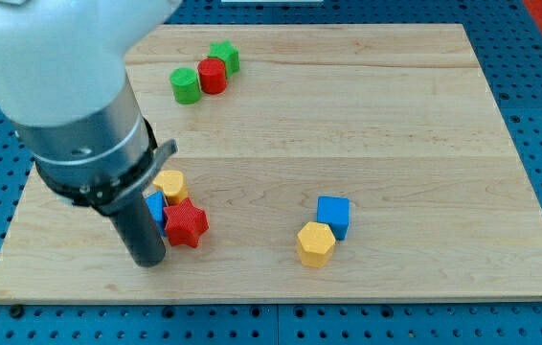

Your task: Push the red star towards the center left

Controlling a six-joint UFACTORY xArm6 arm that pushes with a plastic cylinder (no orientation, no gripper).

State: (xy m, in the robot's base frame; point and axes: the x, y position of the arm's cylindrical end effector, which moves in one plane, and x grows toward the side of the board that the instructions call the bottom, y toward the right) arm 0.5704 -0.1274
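Observation:
The red star (187,225) lies on the wooden board (395,125) at the lower left. It touches a blue block (156,208), partly hidden behind my rod, and a yellow block (169,184) lies just above them. My tip (148,261) rests on the board just left of and below the red star, close to it or touching it.
A green cylinder (186,85), a red cylinder (213,75) and a green star (224,57) sit in a row near the view's top. A blue cube (333,215) and a yellow hexagon (315,243) touch at lower centre-right. The arm's large body covers the upper left.

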